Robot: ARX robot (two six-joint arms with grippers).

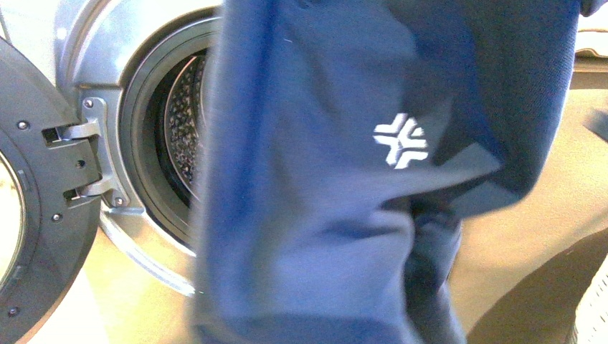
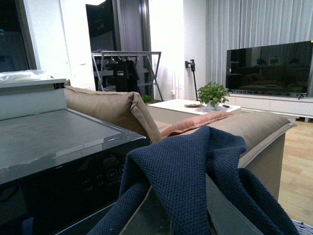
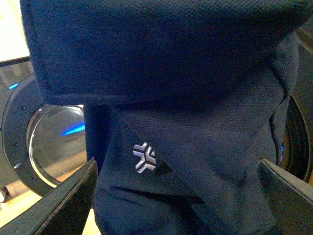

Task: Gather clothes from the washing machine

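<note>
The clothes (image 1: 323,201), a dark navy garment with a small white logo, hang in front of the washing machine (image 1: 107,43) and fill most of the front view. The machine's round door (image 1: 29,201) stands open at the left, and the perforated drum (image 1: 185,122) shows behind the fabric. My left gripper (image 2: 176,215) is shut on the clothes (image 2: 181,166), held above the machine's grey top (image 2: 49,137). My right gripper (image 3: 178,196) is open, its fingers (image 3: 73,196) wide apart on either side of the hanging clothes (image 3: 195,122). No arm shows in the front view.
A beige sofa (image 2: 112,105) stands behind the machine. Further back are a white low table (image 2: 190,107) with a plant, a TV (image 2: 269,63) and a clothes rack (image 2: 127,68). The open door's glass (image 3: 58,142) shows in the right wrist view. The floor is wooden (image 1: 559,215).
</note>
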